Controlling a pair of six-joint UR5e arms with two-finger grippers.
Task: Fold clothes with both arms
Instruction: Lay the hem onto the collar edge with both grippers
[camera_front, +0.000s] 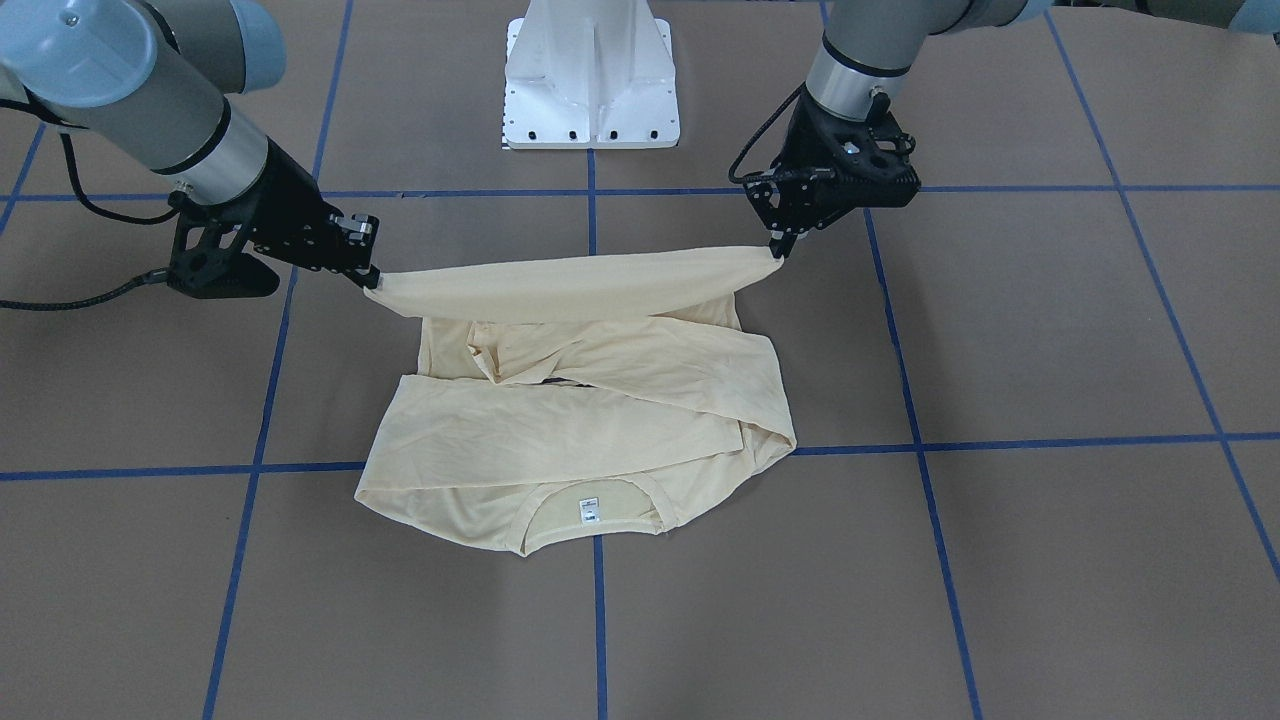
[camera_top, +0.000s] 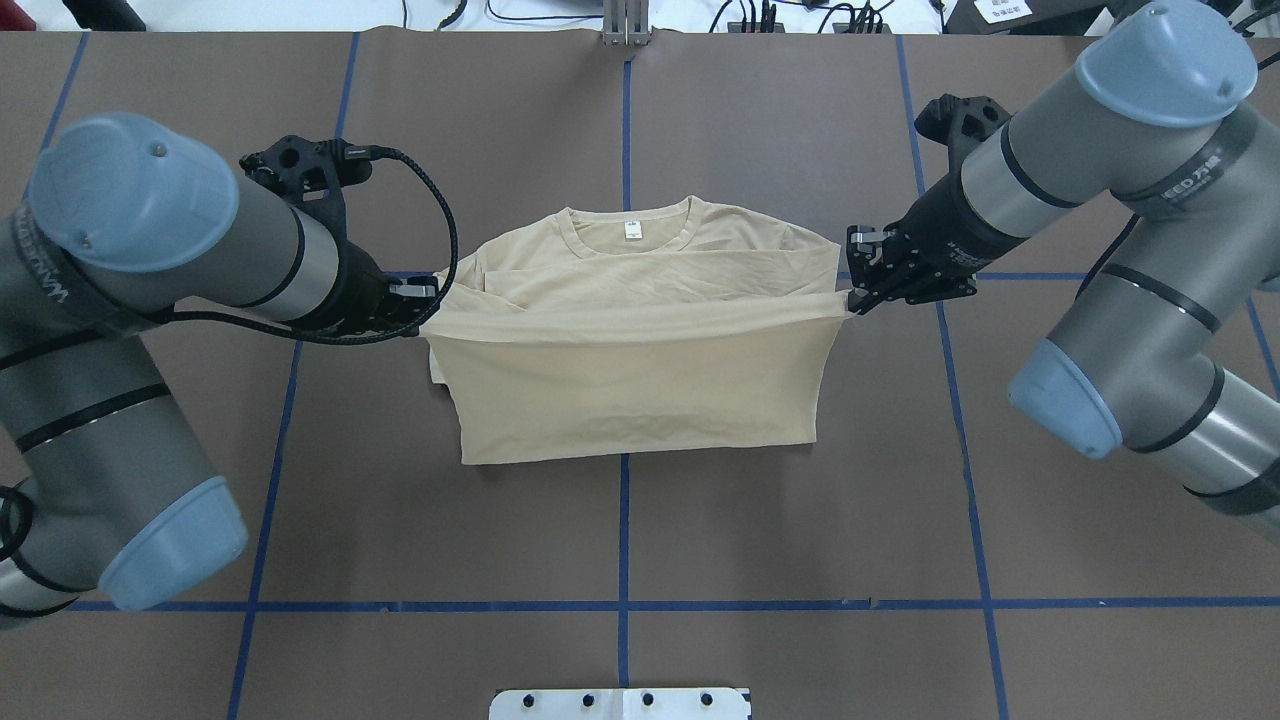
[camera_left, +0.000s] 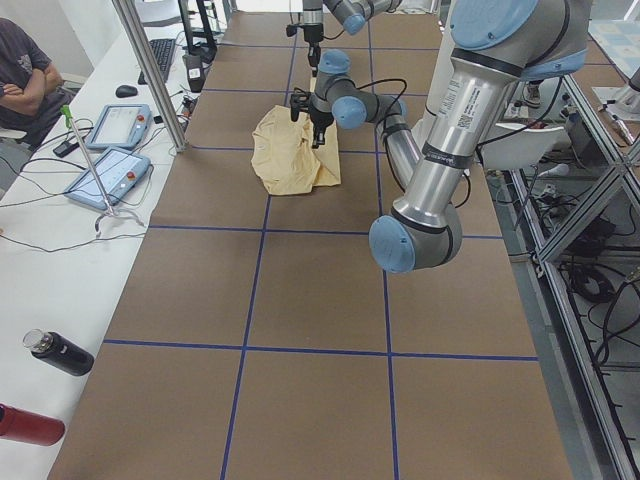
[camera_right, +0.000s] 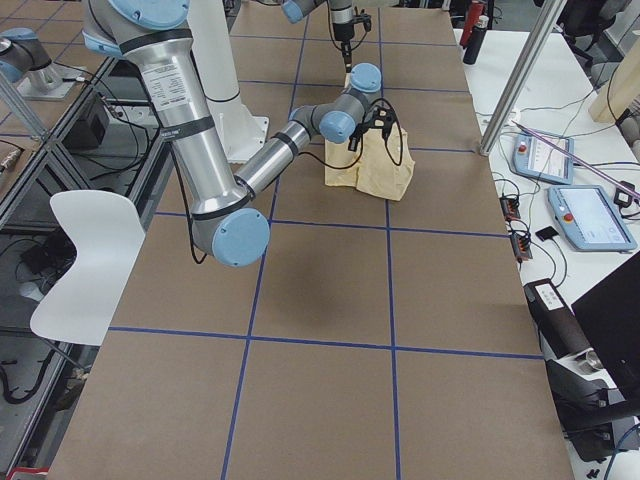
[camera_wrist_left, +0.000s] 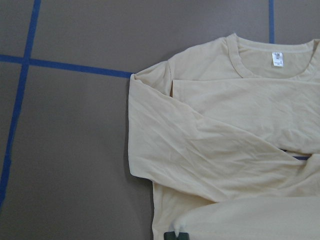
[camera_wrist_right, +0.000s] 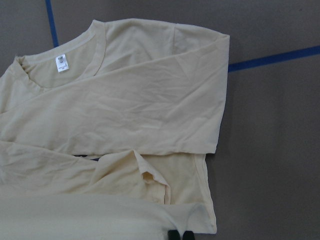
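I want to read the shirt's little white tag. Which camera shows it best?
The right wrist-mounted view: the neck tag sits large and unobstructed inside the shirt collar. The left wrist-mounted view shows it slightly smaller; front-facing and overhead views show a tiny white patch; the side views show none. Its print is unreadable anywhere.

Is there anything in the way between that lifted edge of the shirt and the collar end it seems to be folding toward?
Nothing visible. The left gripper and right gripper hold the pale cream-yellow shirt by its raised edge; between that edge and the collar lie only the shirt's own folded sleeves, flat on the brown table.
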